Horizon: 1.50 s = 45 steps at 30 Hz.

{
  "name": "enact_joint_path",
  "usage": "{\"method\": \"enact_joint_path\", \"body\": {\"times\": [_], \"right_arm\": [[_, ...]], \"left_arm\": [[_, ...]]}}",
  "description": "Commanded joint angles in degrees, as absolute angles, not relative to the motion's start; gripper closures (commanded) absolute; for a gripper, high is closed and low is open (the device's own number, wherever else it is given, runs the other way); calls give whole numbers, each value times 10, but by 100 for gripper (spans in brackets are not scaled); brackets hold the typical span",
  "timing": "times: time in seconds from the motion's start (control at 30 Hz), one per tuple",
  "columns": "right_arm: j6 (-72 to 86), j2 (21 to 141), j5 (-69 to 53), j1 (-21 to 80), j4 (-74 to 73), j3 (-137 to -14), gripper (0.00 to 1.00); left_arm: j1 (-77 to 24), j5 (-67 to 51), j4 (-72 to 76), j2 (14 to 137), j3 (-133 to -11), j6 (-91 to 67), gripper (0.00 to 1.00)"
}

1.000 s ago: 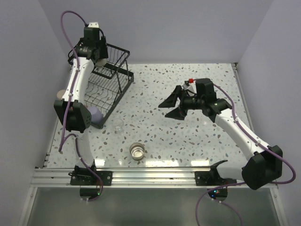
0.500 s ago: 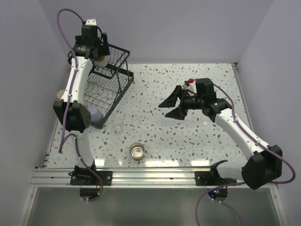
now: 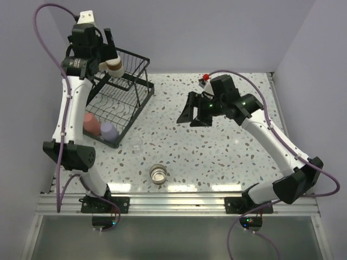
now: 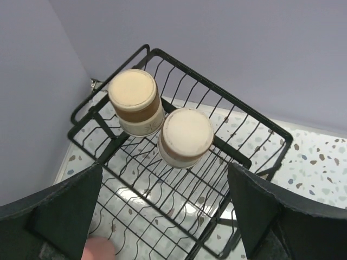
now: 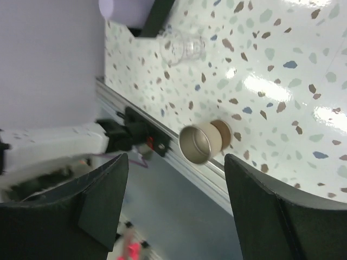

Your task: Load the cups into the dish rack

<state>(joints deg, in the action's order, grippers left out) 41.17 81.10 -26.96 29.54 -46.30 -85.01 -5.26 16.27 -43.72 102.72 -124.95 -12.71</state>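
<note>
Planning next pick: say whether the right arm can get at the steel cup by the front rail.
Probably yes: the steel cup stands alone, and the right arm's open jaws face it unobstructed.

Speckled terrazzo table point(image 3: 227, 146): carrying a black wire dish rack point(image 3: 140, 92), standing at the far left corner. Clear glass cup point(image 3: 136, 144) sitting just beside the rack's near end. Steel cup point(image 3: 158, 174) standing mouth up near the front edge.

Sliver of red-pink cup point(image 4: 101, 249) at bottom edge, lavender cup point(image 5: 127, 10) cropped at top — clear cup point(image 5: 184, 46) faint
</note>
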Motion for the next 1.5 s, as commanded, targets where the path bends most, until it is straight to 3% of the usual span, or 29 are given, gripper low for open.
{"method": "enact_joint_path", "body": {"times": [0.0, 0.2, 0.5, 0.83, 1.27, 1.4, 1.47], "right_arm": [[290, 846, -154, 401, -596, -910, 25], [263, 914, -17, 570, -639, -949, 28], [258, 963, 3, 678, -609, -950, 30], [264, 1019, 25, 740, -546, -948, 31], [243, 1092, 31, 751, -461, -917, 33], [227, 1116, 48, 751, -457, -913, 38], [224, 1129, 53, 752, -457, -912, 49]], "left_arm": [[-47, 166, -420, 929, -1198, -134, 0], [-47, 151, -431, 806, -1067, -144, 0], [-47, 125, -474, 643, -905, -178, 0], [-47, 86, -528, 518, -767, -223, 0], [-47, 74, -561, 476, -740, -232, 0], [-47, 73, -559, 486, -750, -219, 0], [-47, 77, -560, 492, -757, -211, 0]]}}
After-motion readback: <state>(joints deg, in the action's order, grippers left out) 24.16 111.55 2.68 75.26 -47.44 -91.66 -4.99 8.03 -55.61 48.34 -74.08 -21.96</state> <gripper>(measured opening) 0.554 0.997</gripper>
